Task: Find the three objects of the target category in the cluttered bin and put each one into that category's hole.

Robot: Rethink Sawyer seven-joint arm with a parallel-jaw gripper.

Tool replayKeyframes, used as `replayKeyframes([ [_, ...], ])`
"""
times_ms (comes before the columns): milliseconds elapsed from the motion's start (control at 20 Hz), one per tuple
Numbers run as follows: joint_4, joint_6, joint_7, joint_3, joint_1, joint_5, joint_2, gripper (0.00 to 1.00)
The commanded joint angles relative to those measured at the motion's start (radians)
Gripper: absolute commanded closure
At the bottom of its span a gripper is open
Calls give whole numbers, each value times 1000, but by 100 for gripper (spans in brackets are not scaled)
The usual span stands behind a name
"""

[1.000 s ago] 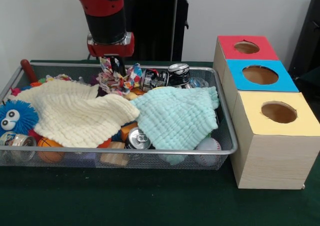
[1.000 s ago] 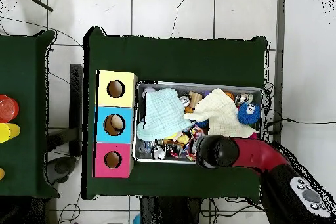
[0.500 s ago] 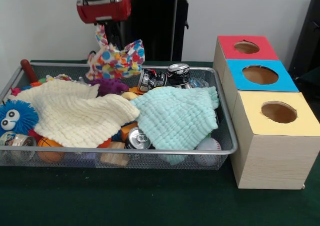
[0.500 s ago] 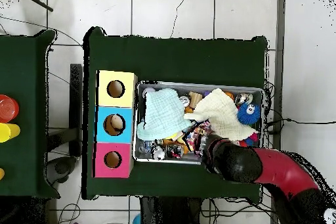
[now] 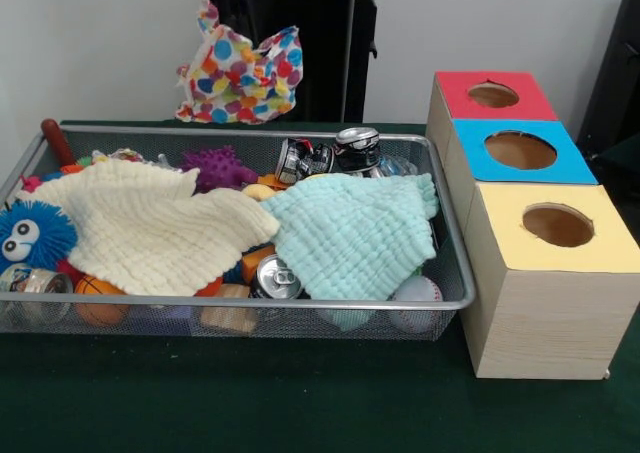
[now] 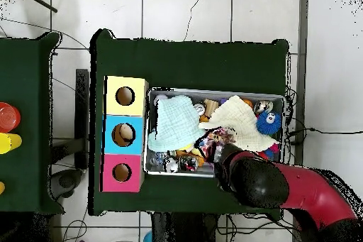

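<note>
On the green tabletop [image 5: 300,413] the wire bin [image 5: 452,273] sits left of the wooden box [image 5: 540,313] with its red, blue and yellow holes, and a cream cloth [image 5: 150,228] and a mint cloth [image 5: 355,233] lie over the clutter inside. A polka-dot rag [image 5: 240,68] hangs in the air above the bin's far rim. The gripper's jaws are dark against the black behind them, so I cannot tell how they stand.

light: even, bright, diffuse | shadows: soft, faint beside wooden box [image 5: 540,273] at 4 o'clock | glare: can tops [image 5: 357,138] | focus: slightly soft
</note>
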Motion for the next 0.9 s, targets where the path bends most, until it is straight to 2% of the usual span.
replayKeyframes([
  [50,70,3,-11,140,2,93,-93,100],
  [350,40,-2,55,111,80,131,-128,100],
  [650,-2,-15,137,32,202,137,-138,100],
  [900,-69,-13,223,-63,332,120,-122,100],
])
